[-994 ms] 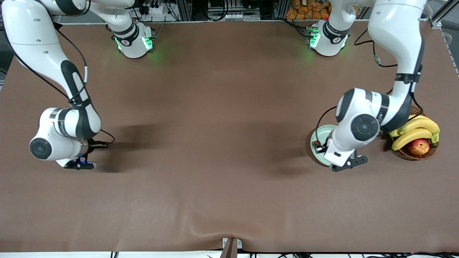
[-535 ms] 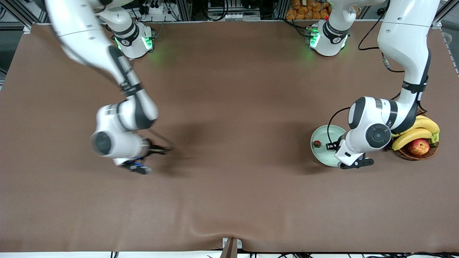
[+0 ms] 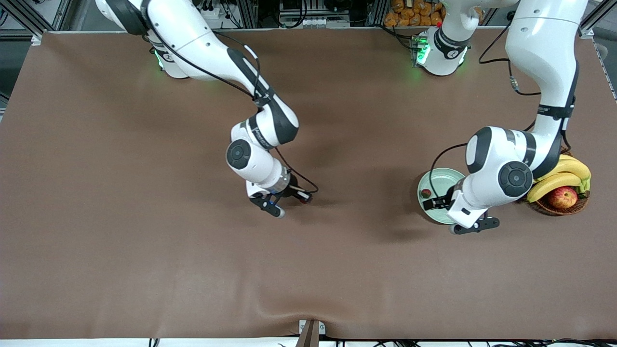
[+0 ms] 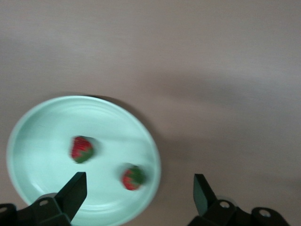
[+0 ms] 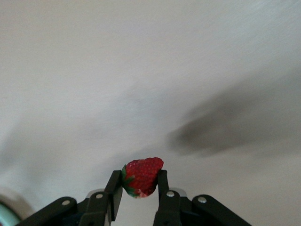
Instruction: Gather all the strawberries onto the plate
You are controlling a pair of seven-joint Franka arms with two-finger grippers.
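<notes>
**Nearly done: two berries plated, the third in the air**

Two strawberries (image 4: pixel 82 149) already lie in the plate (image 3: pixel 441 179), well apart from each other; the plate sits on the surface (image 3: pixel 144 270) toward the left arm's end, beside a basket (image 3: pixel 573 206) of fruit. The left gripper (image 4: pixel 136 197) hangs over the plate's edge with its fingers spread and empty. The third strawberry (image 5: pixel 142 176) is pinched between the fingers of the right gripper (image 3: pixel 285 198), over the middle of the surface. By my judgement it still has to be set down on the surface, then picked up by the left gripper and put in the plate. It looks small, bright red and seeded, with a dark green leafy top.
</notes>
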